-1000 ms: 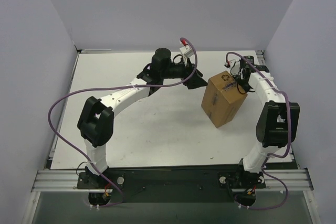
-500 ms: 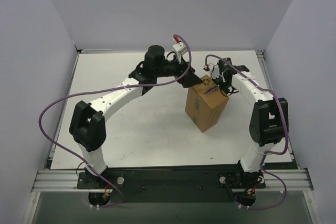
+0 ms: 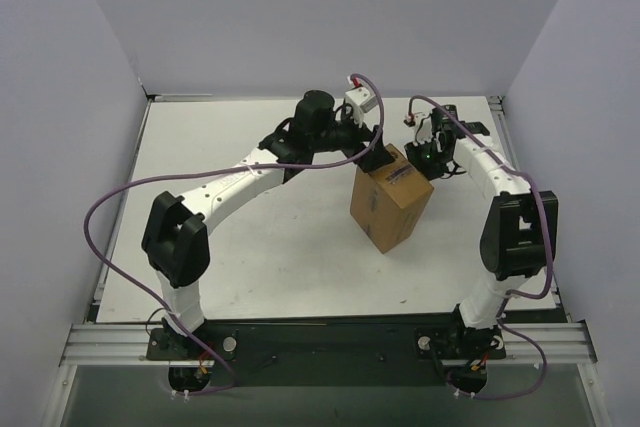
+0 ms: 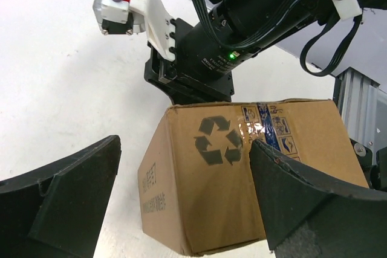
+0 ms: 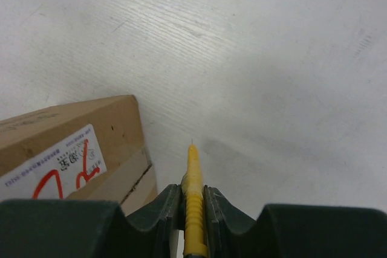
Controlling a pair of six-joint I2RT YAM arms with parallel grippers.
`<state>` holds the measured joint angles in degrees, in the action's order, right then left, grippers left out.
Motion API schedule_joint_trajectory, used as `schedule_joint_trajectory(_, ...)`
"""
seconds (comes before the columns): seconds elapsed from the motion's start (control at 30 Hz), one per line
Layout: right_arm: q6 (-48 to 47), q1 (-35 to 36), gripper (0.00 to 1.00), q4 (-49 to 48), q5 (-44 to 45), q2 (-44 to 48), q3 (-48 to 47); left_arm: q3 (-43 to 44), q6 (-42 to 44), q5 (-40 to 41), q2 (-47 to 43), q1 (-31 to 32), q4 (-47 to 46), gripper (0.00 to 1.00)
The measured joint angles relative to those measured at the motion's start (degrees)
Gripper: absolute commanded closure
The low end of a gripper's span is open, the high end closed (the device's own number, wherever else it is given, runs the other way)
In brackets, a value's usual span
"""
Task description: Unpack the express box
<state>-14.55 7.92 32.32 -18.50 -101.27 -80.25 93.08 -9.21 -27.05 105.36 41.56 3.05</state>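
Express box [image 3: 392, 202]: brown corrugated carton standing on the white bench [image 3: 250, 247], right of centre, turned cornerwise to the bench edges, between the two arms' wrists.
Box, left wrist view [image 4: 242, 185]: the face toward this camera carries a black recycling mark [image 4: 213, 141]; a strip of clear tape [image 4: 266, 128] over small printed symbols runs beside it.
Box, right wrist view [image 5: 72, 143]: only one corner shows, at the lower left, with a white label [image 5: 54, 164] bearing red strokes.
Left pincer [image 3: 375, 155]: at the box's far upper corner; fingers spread wide. In its own camera [image 4: 184, 149] one finger [image 4: 72, 197] stands clear to the left of the carton, and the other [image 4: 302, 203] overlaps its right part; whether that one touches, I cannot tell.
Right pincer [image 3: 430, 159]: just beyond the box's far right edge, fingers pressed together [image 5: 192, 194] on a thin yellow utility knife [image 5: 193, 167].
Knife: its tip points out over bare bench, just right of the box corner and apart from it.
Cable: a purple cable [image 3: 100, 217] loops along the left arm.
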Motion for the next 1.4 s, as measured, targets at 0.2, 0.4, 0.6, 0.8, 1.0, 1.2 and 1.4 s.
schedule_joint_trajectory(0.2,0.7,-1.8,1.00,-0.2,0.0,1.9,2.6,2.6,0.5,0.0,2.3,0.8,0.0,0.03)
schedule_joint_trajectory(0.4,1.3,-1.9,1.00,-0.3,0.0,2.7,2.7,3.9,0.4,0.3,4.3,1.4,-0.5,0.03)
schedule_joint_trajectory(0.6,3.2,-5.5,1.00,0.9,0.0,6.3,-2.0,4.1,0.4,0.9,5.1,1.6,-1.5,0.03)
schedule_joint_trajectory(0.8,6.6,-6.6,1.00,-0.8,0.3,18.5,-8.8,2.7,-0.5,0.8,5.1,1.5,-3.6,0.05)
schedule_joint_trajectory(1.0,8.5,2.1,1.00,-3.5,1.9,31.5,-6.4,-1.0,-2.4,0.4,3.8,1.3,-7.1,0.06)
schedule_joint_trajectory(1.2,8.7,6.4,1.00,-3.6,3.7,33.0,-4.1,-3.7,-4.5,0.1,2.8,1.0,-9.8,0.07)
schedule_joint_trajectory(1.4,8.7,7.2,1.00,-2.6,4.8,30.6,-3.6,-4.2,-5.8,-0.4,2.8,0.6,-10.6,0.07)
